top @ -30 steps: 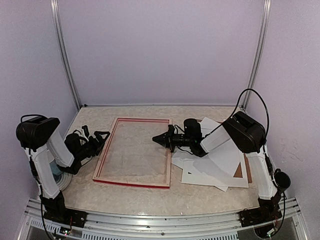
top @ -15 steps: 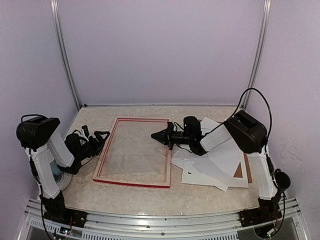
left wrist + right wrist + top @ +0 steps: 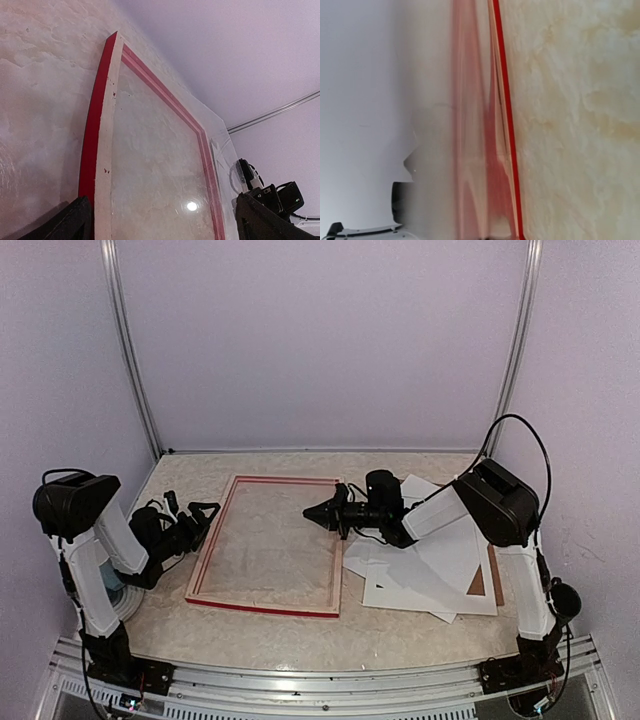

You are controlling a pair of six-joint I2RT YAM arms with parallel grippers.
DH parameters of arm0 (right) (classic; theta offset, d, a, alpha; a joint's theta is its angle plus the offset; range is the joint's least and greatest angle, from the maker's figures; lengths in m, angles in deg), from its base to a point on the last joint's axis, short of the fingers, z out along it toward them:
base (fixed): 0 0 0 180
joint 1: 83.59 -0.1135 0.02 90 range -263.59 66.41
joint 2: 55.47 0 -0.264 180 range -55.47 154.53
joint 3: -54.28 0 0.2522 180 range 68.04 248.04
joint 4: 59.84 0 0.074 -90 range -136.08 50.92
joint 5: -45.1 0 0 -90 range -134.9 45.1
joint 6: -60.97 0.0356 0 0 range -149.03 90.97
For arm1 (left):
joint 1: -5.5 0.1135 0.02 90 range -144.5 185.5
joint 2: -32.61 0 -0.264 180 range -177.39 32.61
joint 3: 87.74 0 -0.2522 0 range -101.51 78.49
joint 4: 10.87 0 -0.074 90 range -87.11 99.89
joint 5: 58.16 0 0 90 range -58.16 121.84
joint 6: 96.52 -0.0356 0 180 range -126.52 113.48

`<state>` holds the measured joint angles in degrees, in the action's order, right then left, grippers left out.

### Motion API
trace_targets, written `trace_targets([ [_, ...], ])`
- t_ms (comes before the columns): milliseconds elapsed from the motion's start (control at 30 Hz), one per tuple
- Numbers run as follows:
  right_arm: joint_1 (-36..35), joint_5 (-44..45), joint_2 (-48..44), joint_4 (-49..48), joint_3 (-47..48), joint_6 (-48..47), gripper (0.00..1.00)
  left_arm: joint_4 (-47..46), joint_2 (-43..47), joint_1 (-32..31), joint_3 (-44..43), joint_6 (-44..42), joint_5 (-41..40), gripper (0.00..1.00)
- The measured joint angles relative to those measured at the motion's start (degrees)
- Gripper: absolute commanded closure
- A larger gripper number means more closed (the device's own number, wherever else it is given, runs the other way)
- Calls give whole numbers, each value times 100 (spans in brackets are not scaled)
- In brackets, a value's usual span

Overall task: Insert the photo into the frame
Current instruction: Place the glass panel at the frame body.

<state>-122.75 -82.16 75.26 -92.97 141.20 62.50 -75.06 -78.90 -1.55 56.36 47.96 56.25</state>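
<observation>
We see a marbled beige tabletop [image 3: 200, 470] closed in by plain, pale lilac walls: a back wall [image 3: 320, 340], a left wall [image 3: 50, 360] and a right wall [image 3: 590, 390]. An aluminium post [image 3: 130, 350] rises at each back corner. A grooved aluminium rail [image 3: 330, 690] runs along the near edge. The light is soft and even, and the shadows are faint.

Robot lab test cell: plain lilac wall panels [image 3: 320, 340], aluminium corner posts [image 3: 130, 350], marble-look tabletop [image 3: 270, 635], metal mounting rail [image 3: 320, 680].
</observation>
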Motion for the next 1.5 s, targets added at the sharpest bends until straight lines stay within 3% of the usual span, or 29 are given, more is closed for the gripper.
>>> trace_targets([
  [900,-15,63,-131,844,17,-490,100,-35,-20,0,0,48,22,1],
  [1500,-74,-20,-120,-535,17,542,100,-57,-33,-13,0,66,85,1],
])
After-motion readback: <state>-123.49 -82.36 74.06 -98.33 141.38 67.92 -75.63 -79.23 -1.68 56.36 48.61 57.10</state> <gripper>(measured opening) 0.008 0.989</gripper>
